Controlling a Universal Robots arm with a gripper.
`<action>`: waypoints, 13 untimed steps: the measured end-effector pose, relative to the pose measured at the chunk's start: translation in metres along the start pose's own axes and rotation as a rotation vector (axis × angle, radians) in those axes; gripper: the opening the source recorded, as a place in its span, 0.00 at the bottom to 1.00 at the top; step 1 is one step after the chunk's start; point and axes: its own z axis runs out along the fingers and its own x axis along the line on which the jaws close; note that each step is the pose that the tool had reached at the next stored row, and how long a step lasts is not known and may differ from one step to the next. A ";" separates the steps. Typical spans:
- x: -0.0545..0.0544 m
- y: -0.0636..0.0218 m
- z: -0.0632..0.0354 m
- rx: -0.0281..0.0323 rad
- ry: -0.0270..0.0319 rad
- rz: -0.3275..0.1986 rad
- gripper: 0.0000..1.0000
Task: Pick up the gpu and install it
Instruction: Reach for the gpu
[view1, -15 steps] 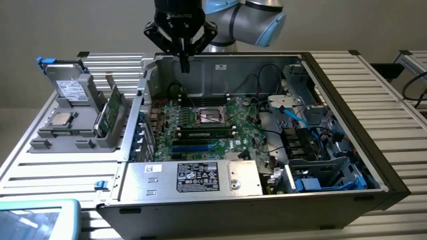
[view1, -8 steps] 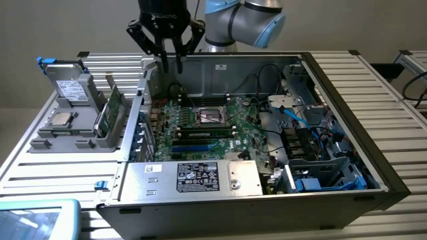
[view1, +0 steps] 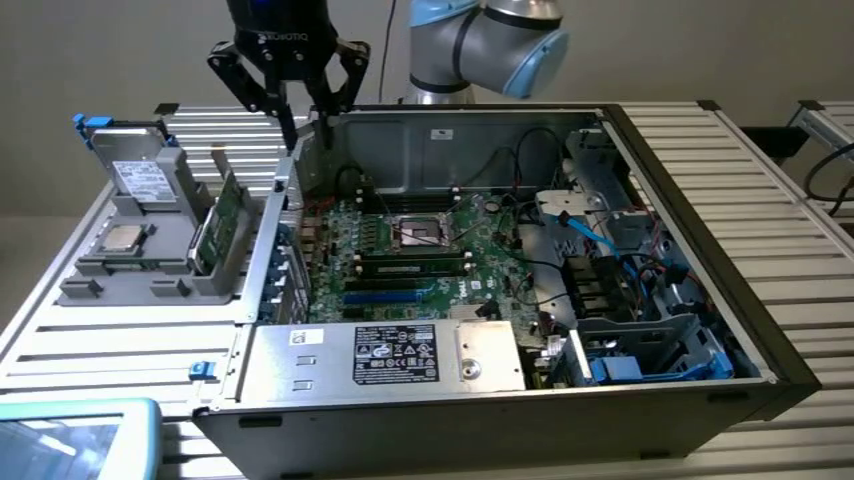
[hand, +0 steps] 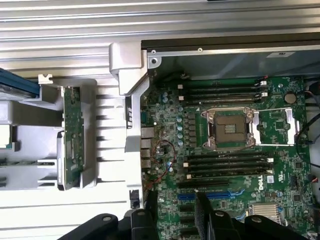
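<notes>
the step in hand looks to be the approach for the pick-up: the gpu (view1: 214, 228) is not yet lifted and stands on edge in a grey holder (view1: 127, 268) at the left of the exterior view, just outside the case (view1: 441, 425). the gripper (view1: 306, 135) hangs at the upper left of that frame, above the case wall next to the holder, jaws apart and holding nothing; the wrist view has the motherboard (hand: 225, 165) showing between its fingers (hand: 202, 215). by my judgement a grasp calls for shifting over the card, setting the jaws across its thin edge, then a straight descent clear of the holder's walls
</notes>
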 end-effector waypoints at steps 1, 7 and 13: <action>0.004 -0.0003 0.0005 0.0001 0.0001 0.000 0.44; 0.032 -0.0024 0.0044 -0.0001 0.0000 0.000 0.44; 0.059 -0.0037 0.0101 0.0000 0.0000 0.000 0.44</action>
